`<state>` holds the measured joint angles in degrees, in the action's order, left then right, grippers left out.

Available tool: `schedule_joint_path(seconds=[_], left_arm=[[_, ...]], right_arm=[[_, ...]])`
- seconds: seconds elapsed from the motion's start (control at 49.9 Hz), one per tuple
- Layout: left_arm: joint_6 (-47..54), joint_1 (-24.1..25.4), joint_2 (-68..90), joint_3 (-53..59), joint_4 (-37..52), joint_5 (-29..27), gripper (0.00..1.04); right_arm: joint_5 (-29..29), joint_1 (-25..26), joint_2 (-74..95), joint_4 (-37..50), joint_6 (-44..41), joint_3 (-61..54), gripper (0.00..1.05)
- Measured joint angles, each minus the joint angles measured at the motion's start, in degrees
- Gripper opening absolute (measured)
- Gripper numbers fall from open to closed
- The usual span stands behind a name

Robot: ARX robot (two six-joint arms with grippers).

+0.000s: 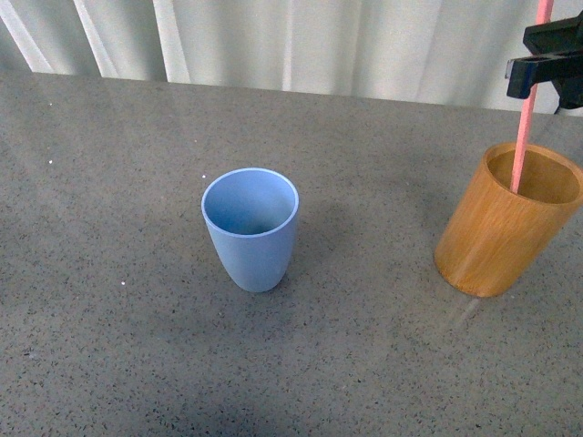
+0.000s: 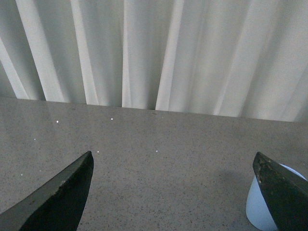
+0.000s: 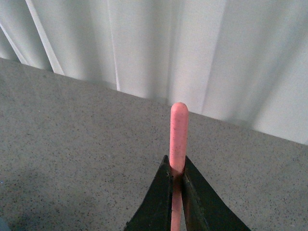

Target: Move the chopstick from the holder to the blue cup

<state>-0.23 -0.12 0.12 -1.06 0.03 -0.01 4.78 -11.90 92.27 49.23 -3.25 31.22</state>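
The pink chopstick (image 1: 526, 118) stands nearly upright with its lower end inside the orange-brown wooden holder (image 1: 506, 223) at the right of the front view. My right gripper (image 1: 539, 62) is shut on the chopstick above the holder's rim; the right wrist view shows the chopstick (image 3: 178, 137) pinched between the black fingers (image 3: 161, 197), its rounded tip sticking out beyond them. The light-blue cup (image 1: 250, 228) stands upright near the table's middle, with nothing inside it. My left gripper (image 2: 175, 163) is open over bare table, with the blue cup (image 2: 257, 207) partly hidden behind one finger.
A grey speckled tabletop (image 1: 109, 273) spreads under everything. Pale pleated curtains (image 1: 319, 41) hang along the far edge. The cup and holder stand roughly a cup's width and a half apart.
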Motion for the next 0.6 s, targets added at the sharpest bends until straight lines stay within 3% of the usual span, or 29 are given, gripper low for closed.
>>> schedule_joint_path(seconds=[0.321,0.602], left_arm=[[0.00,0.00,0.00,0.00,0.00,0.00,0.98],[0.00,0.00,0.00,0.00,0.00,0.00,0.98]], right_arm=[[-3.61,-7.13,-12.37,-1.38,-4.52,4.09,0.02],[-3.78,-18.73,-11.69,0.04,0.28,9.92,0.02]])
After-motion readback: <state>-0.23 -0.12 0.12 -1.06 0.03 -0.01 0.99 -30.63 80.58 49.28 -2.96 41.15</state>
